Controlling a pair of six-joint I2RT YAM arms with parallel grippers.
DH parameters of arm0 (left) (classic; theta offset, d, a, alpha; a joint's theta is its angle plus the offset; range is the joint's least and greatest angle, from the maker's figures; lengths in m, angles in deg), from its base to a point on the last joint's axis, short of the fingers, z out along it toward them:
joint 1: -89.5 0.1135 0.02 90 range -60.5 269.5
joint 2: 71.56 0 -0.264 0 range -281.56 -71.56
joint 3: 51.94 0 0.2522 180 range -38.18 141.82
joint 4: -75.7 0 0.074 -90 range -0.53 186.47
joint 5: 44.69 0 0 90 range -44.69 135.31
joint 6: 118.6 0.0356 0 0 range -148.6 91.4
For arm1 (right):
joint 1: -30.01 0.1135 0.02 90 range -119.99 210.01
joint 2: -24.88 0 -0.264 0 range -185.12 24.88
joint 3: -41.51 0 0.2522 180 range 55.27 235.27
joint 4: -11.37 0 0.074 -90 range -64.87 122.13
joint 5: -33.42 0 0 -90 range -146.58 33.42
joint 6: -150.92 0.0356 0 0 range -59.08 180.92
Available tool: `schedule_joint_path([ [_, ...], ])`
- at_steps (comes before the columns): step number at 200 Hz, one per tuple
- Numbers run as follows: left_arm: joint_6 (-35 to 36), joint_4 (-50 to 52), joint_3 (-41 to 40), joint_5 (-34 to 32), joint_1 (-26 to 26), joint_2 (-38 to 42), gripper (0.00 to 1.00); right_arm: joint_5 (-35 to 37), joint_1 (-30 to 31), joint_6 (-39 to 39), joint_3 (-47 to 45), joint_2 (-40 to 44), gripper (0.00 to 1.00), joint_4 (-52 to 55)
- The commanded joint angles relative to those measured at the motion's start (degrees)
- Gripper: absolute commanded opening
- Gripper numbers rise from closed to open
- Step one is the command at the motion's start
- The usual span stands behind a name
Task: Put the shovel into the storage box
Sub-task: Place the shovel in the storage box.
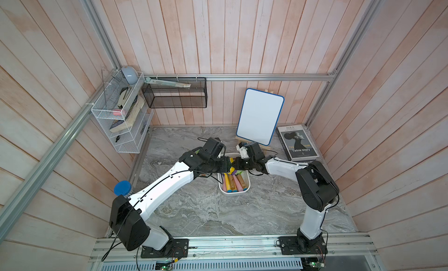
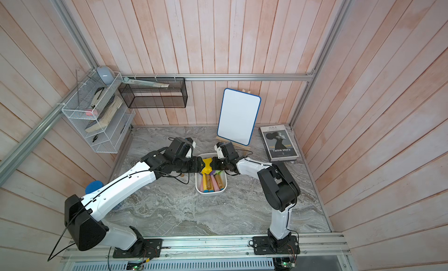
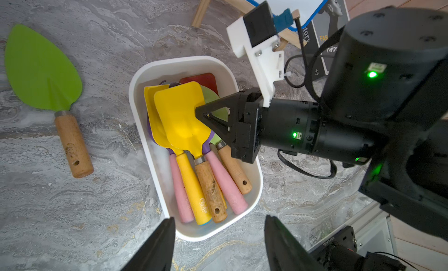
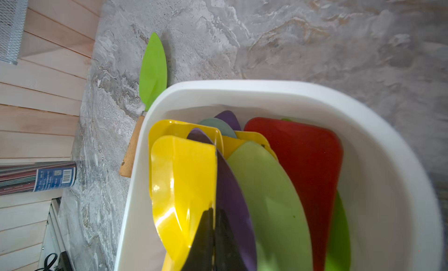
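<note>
Closest up, the left pincer [image 3: 219, 220] hangs spread wide with nothing in it, by the white storage box [image 3: 138, 122]. The yellow shovel [image 3: 180, 114], with its wooden handle, sits on top of the pile inside, and the right pincer [image 3: 197, 111] is pinched onto its blade edge. Under it are more yellow, purple, green and red blades, maybe six, hard to count, and a green shovel [image 3: 43, 68] lies out on the worktop [image 3: 97, 221].

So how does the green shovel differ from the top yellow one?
The green shovel lies on the table outside the storage box; the yellow shovel sits inside it, atop others. Green's blade is a pointed leaf; yellow's is a squarish scoop. The right gripper is shut on yellow's blade; green is untouched. Both have wooden handles.
</note>
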Motion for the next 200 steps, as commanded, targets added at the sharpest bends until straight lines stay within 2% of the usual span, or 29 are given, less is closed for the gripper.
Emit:
schedule_joint_path([
  [1, 0.1, -0.7, -0.6, -0.5, 0.2, 0.5, 0.64, 2.1, 0.3, 0.0, -0.7, -1.0, 0.0, -1.3],
  [25, 0.2, -0.5, -0.5, -0.9, 0.3, 0.2, 0.64, 3.1, 0.5, -0.2, -0.9, -1.3, 0.0, -1.1],
  [80, -0.3, 1.1, -0.4, -2.3, 0.2, -1.0, 0.64, 3.9, 0.7, -0.5, -0.9, -1.1, 0.22, -0.6],
  [104, -0.9, 2.5, 0.0, -3.9, 0.2, -1.7, 0.64, 4.2, 0.7, -0.9, -0.4, -0.6, 0.28, 0.0],
  [141, -2.6, 6.2, 0.9, -7.1, 0.6, -4.4, 0.64, 5.0, 0.9, -1.6, 0.6, 0.7, 0.32, 1.7],
  [200, -5.1, 8.2, -0.2, -8.9, 4.0, -6.2, 0.64, 8.4, 1.2, -3.3, 2.4, 4.2, 0.34, 5.8],
])
